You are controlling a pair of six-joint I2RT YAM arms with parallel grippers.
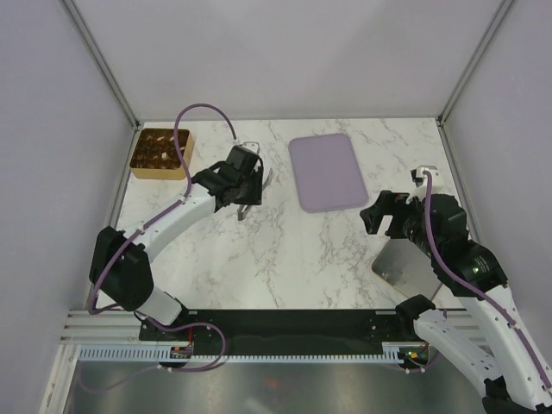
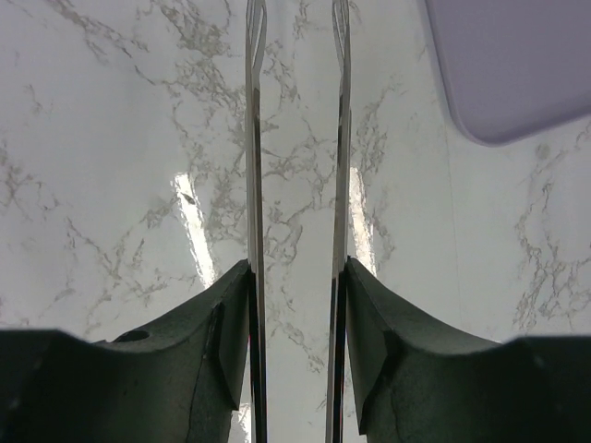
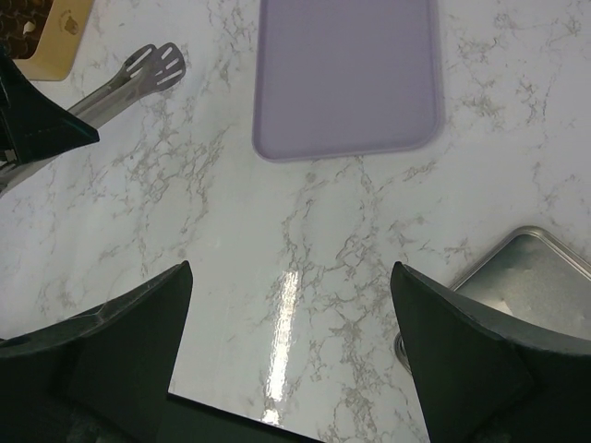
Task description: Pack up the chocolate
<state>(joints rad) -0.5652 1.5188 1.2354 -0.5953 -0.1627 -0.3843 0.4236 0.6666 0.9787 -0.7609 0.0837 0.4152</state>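
Where the far-left corner of the marble table (image 1: 285, 259) is being occupied, a square golden-brown box (image 1: 159, 171) is being shown lying open. The chocolate (image 1: 159, 147) is being carried inside it as small dark and tan pieces. The compartments are too small to be told apart.

Lilac tray (image 1: 328, 172): being carried flat on the table, toward the far edge and right of centre, well apart from the box.

Metal tongs (image 2: 255, 138): being gripped by the left gripper (image 2: 297, 277). Its jaws are being pressed against the outer faces of the two tong arms, and a narrow gap is being left between those arms. Only bare marble is being seen through that gap. The tongs are being held over the table between the box and the lilac tray. Whether the tips are touching the marble cannot be told.

Right gripper (image 3: 288, 305): being held with its jaws spread wide and gripping nothing. It is being poised over the right side of the table, near the lilac tray's near-right corner.

Metal tray (image 3: 526, 268): being shown lying by the near-right corner of the table, partly covered by the right arm.
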